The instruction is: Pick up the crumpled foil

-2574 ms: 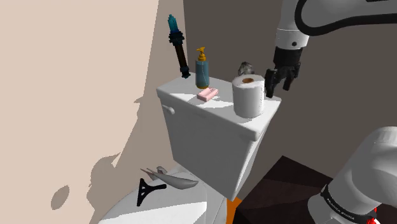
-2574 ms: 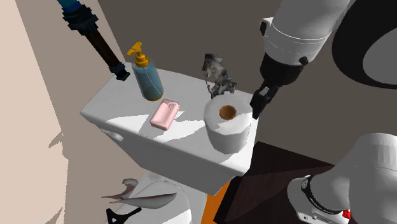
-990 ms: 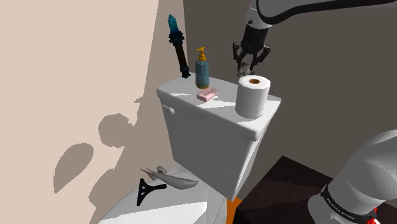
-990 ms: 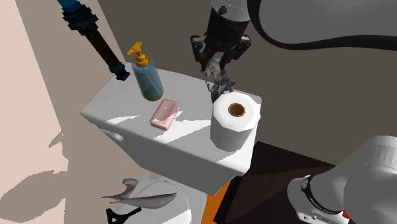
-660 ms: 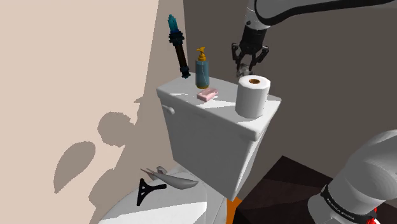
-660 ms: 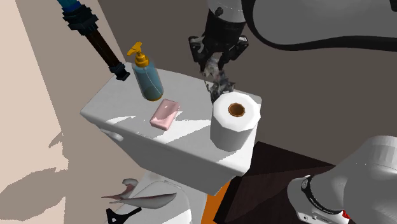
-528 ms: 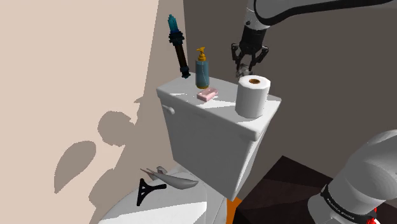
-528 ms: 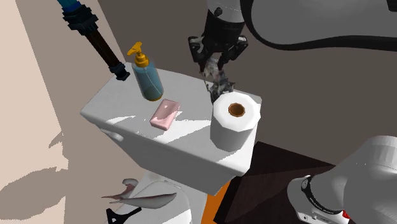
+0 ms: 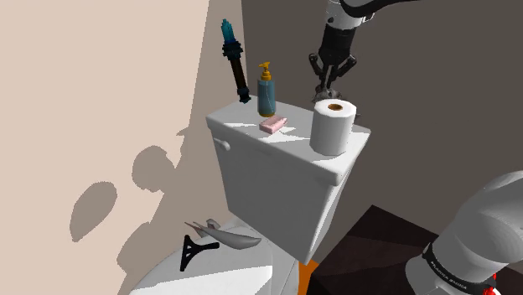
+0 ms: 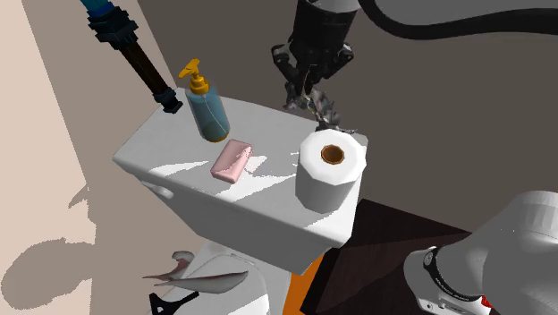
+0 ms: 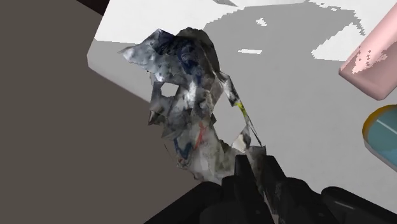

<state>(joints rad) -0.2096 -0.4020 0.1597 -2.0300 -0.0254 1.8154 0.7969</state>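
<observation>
Black 2-finger claw [image 10: 304, 95] [image 9: 328, 85] [image 11: 254, 177]: fingers pinching 1 end of the crumpled silvery foil wad [image 10: 324, 109] [image 11: 188, 105]. Wad hangs from the tips over the back edge of the white toilet tank lid [image 10: 174, 148], at 12 o'clock of the white paper roll [image 10: 329, 177] in the second exterior view. Pink soap bar [image 10: 232, 161] and blue pump bottle [image 10: 207, 112] sit at the roll's 9 to 10 o'clock.

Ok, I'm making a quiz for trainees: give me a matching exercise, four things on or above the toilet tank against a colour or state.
1 crumpled foil
2 pump bottle
3 soap bar
4 paper roll

A blue, yellow pump
B white, standing on end
C clasped by the end effector
D pink, lying flat

Pairs: 1-C, 2-A, 3-D, 4-B
</observation>
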